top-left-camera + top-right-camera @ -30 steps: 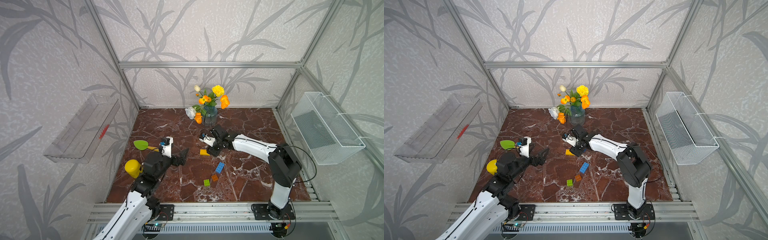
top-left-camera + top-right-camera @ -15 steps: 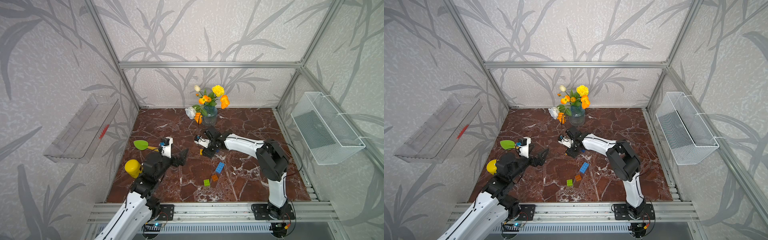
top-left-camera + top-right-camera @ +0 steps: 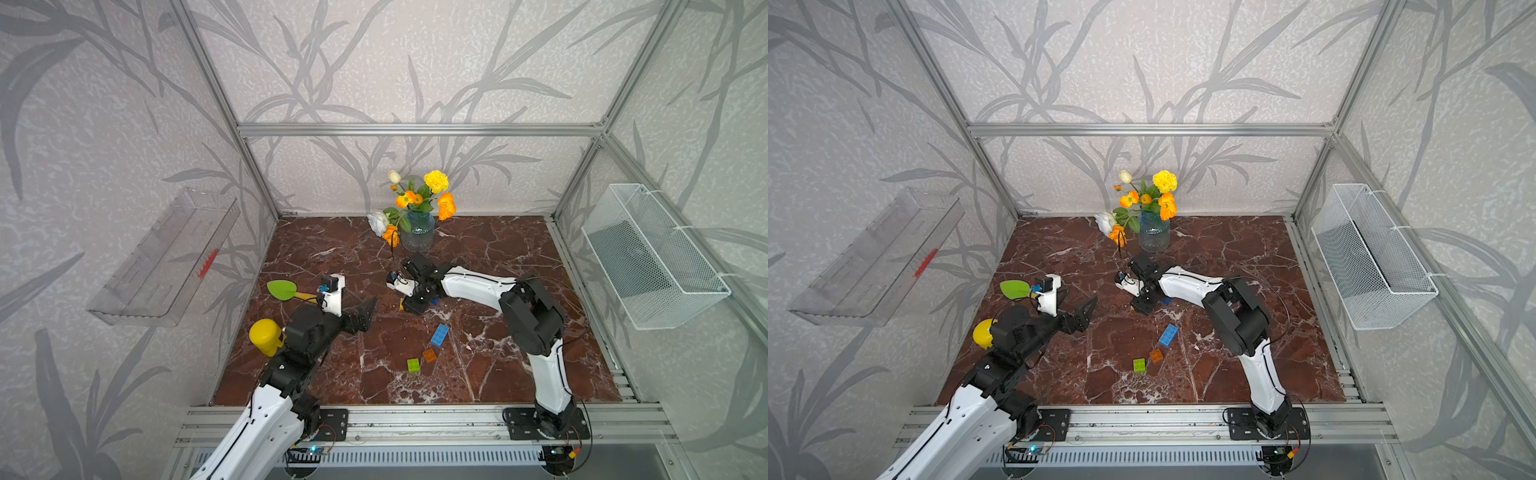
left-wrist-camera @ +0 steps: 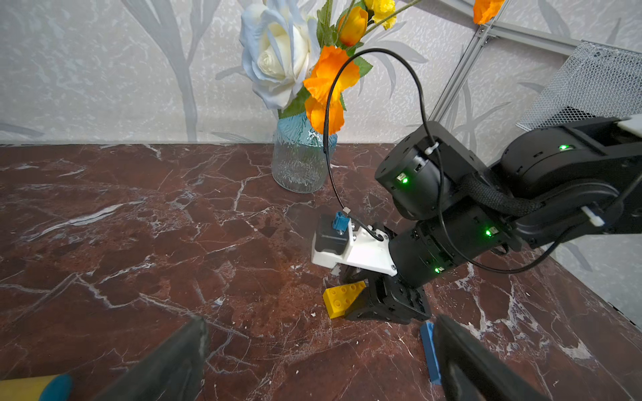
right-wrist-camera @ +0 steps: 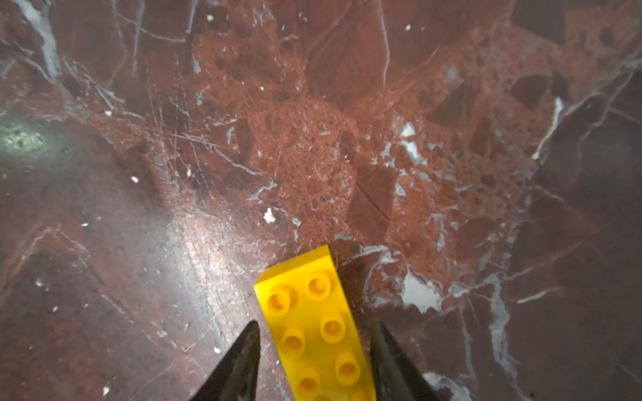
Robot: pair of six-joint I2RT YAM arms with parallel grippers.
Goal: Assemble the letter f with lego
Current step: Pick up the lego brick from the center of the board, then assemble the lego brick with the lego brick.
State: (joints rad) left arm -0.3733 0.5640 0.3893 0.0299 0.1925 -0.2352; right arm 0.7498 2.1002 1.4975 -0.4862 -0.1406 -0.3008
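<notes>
Hand of the right arm (image 5: 317, 326) has shifted over the yellow brick (image 5: 305, 298), straddling it unclenched; left hand (image 4: 319, 323) stays spread.

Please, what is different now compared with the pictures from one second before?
The right gripper moved away from the vase and came down over the long yellow brick; its jaws now straddle it, a gap showing on one side, so no firm hold yet. The left gripper stayed open in place. The long blue brick, orange brick and green brick did not move.
</notes>
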